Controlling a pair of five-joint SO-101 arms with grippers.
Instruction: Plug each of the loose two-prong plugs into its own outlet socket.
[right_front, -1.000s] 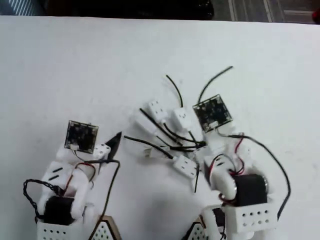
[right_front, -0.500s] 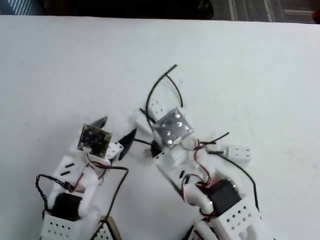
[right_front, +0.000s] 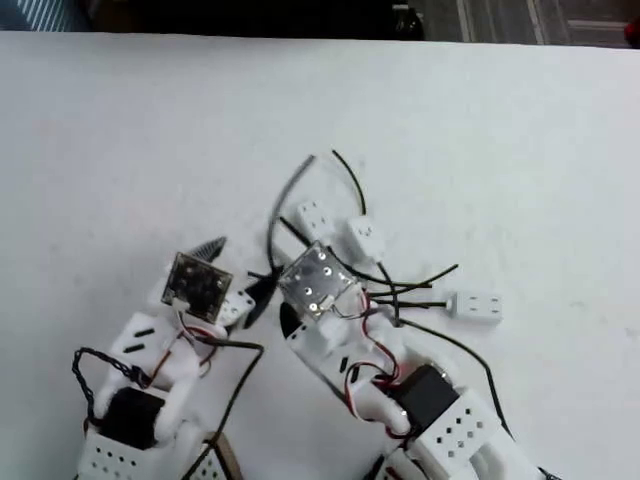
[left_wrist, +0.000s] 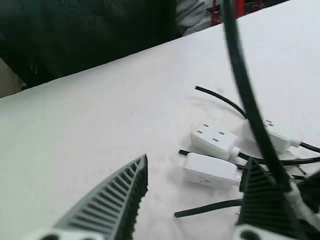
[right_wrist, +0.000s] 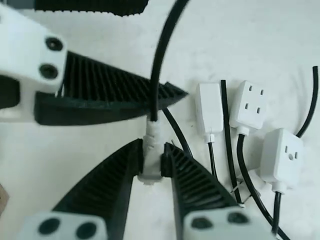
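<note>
On the white table (right_front: 120, 120), near its middle, a first socket block (right_front: 315, 217) and a second socket block (right_front: 362, 237) lie side by side, and a third socket block (right_front: 475, 305) lies apart toward the right arm's side, each trailing a black lead; the two block faces that show in the right wrist view have bare slots. More black leads (right_front: 400, 290) cross in a tangle between the blocks and the right arm, close to where the two grippers meet. The right gripper (right_wrist: 152, 144) is nearly closed, pinching a white two-prong plug (right_wrist: 149, 170) by its flanks, just in front of the side-by-side blocks. The left gripper (left_wrist: 197, 161) is spread wide and holds nothing; the plug's black cord (right_wrist: 160, 60) runs close past one of its fingers (right_wrist: 100, 95). The plug's long axis lies along the right gripper's fingers, cord end pointing outward past their tips; its prongs are hidden, so I cannot tell their heading
</note>
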